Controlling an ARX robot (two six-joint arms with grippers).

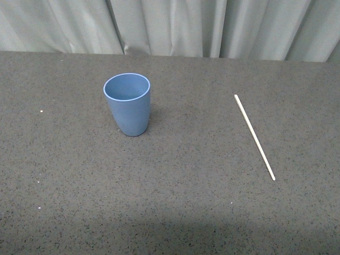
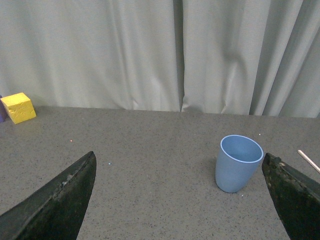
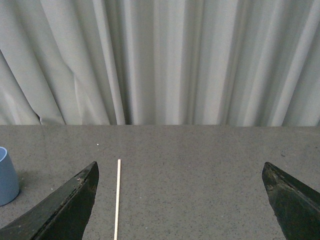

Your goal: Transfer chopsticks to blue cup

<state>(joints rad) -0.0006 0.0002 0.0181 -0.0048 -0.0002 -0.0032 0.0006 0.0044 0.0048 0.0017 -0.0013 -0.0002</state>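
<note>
The blue cup point(image 1: 127, 103) stands upright and empty on the grey table, left of middle in the front view. It also shows in the left wrist view point(image 2: 239, 163) and partly at the edge of the right wrist view point(image 3: 7, 176). The chopstick point(image 1: 254, 136) lies flat on the table to the right of the cup, pale and thin. It shows in the right wrist view point(image 3: 117, 199) and its tip in the left wrist view point(image 2: 308, 160). My left gripper point(image 2: 179, 200) is open and empty, short of the cup. My right gripper point(image 3: 180, 200) is open and empty, the chopstick near one finger. Neither arm shows in the front view.
A yellow cube point(image 2: 18, 107) sits far off on the table near the curtain point(image 1: 212, 26), with a purple thing beside it at the picture's edge. The curtain hangs along the table's far edge. The grey speckled table point(image 1: 186, 202) spreads around the cup and the chopstick.
</note>
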